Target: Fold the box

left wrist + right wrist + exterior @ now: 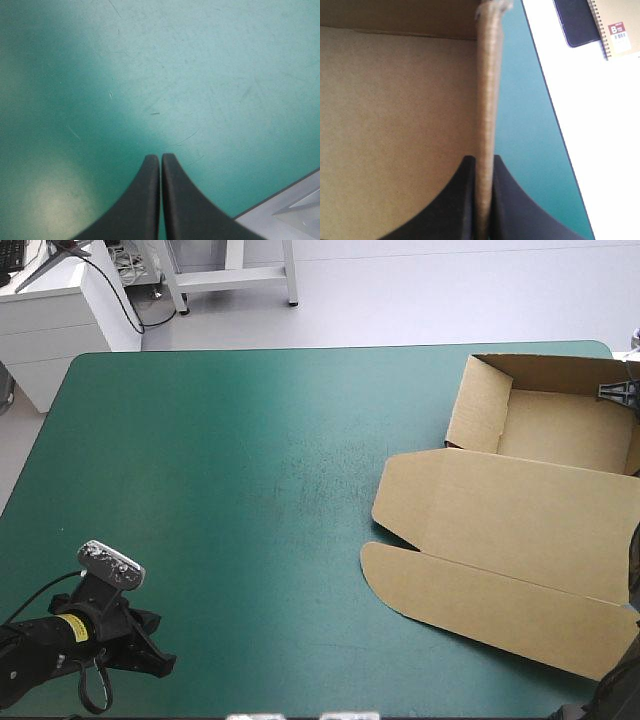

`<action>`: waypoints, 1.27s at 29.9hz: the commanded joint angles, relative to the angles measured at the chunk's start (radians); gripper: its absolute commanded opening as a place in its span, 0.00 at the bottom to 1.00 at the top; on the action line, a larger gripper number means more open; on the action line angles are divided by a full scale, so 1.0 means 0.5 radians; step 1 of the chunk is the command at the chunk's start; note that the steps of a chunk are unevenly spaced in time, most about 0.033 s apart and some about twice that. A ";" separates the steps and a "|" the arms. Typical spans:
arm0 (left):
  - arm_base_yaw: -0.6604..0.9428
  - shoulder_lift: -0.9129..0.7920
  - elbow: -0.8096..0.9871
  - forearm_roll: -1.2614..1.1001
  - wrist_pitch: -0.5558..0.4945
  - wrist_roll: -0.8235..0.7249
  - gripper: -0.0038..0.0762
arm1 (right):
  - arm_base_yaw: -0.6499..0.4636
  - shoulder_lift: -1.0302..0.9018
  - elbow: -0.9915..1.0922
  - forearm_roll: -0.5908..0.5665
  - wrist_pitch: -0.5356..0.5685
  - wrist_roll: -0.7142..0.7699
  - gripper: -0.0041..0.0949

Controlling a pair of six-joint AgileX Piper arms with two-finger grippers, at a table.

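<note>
r claw (482,161): fingers all but closed, pinching the box (520,510) by its right side wall (488,80). board edge-on between the pads, inside of tray on one side, teal-green cover (230,490) on the other.

l claw (160,159): fingers pressed together, nothing held. sits low over bare cover at near-left corner, well apart from box.

box pos: right side of table. tray part at far-right, left wall (480,405) and far wall up. lid (510,505) flat toward near side, tuck flap (480,605) flat beyond it, nearest me.

risks (my read):
- only one grip, on one thin wall. pull sideways and whole box prob slides w/ me, no counter-hold since l claw is far off.
- box sits close to right table edge; a drag that way could tip it over the edge.
- hard pinch or twist on single board layer could crease or tear wall at its fold line.
- can't see whether wall is tucked or just standing; if loose it may flop when i let go.

surface: cover smooth, faint scuffs and fine scratches mid-table (320,480); looks low-friction, so board prob skids easy.

room: pale floor past far edge, white cabinet (60,310) off far-left corner. off the right table edge, a white surface w/ spiral notebook (615,25) and a dark flat item (577,22).
</note>
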 commanded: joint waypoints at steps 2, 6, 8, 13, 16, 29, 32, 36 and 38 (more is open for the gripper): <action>-0.016 0.004 -0.048 -0.041 -0.083 -0.014 0.04 | -0.090 -0.042 -0.056 0.039 -0.065 0.009 0.21; -0.016 0.004 -0.048 -0.041 -0.078 -0.014 0.04 | -0.098 -0.030 -0.055 0.064 -0.104 0.009 0.56; -0.016 0.004 -0.048 -0.041 -0.078 -0.014 0.04 | -0.098 -0.030 -0.055 0.069 -0.113 0.000 0.76; -0.016 0.004 -0.048 -0.041 -0.084 -0.014 0.04 | -0.098 -0.047 -0.055 0.060 -0.094 0.004 0.96; -0.016 0.004 -0.048 -0.041 -0.084 -0.014 0.04 | -0.098 -0.067 -0.055 0.079 -0.081 0.004 0.95; -0.016 0.004 -0.048 -0.059 -0.084 -0.014 0.04 | -0.098 -0.313 -0.062 0.332 0.004 -0.044 0.33; -0.016 0.004 -0.048 -0.108 -0.100 -0.014 0.04 | -0.098 -0.367 -0.062 0.492 0.070 -0.054 0.02; -0.016 0.004 -0.048 -0.130 -0.121 -0.014 0.04 | -0.056 -0.444 -0.031 0.640 0.130 -0.112 0.04; -0.016 0.004 -0.043 -0.101 -0.121 -0.007 0.04 | 0.013 -0.503 0.014 0.653 0.130 -0.112 0.04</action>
